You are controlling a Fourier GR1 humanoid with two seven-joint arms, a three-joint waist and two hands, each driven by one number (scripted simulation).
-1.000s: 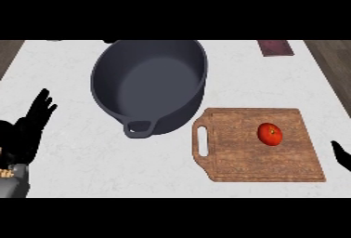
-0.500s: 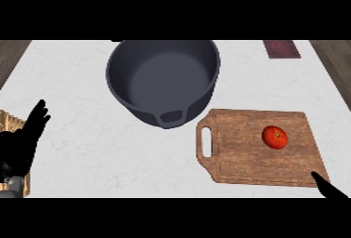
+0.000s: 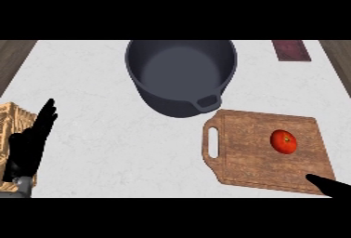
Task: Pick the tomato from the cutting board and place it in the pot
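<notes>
A red tomato [image 3: 284, 141] lies on the right half of a brown wooden cutting board [image 3: 247, 158] with a handle slot on its left side. Behind the board stands a dark grey pot [image 3: 181, 69], nothing inside it, one handle pointing toward the board. Only straight fingertips of my right hand [image 3: 330, 186] show at the lower right, over the board's near right corner and below the tomato. My left hand [image 3: 31, 142] rests open at the far left with fingers up, far from the board.
The white marbled counter [image 3: 103, 116] has wooden edges at left and right. A dark red flat object [image 3: 291, 50] lies at the back right. A tan wooden block [image 3: 12, 125] sits at the left edge behind my left hand.
The view has shifted, so pot and board appear further right. My right hand's fingertips have come in over the board's near right corner. The left hand holds its pose.
</notes>
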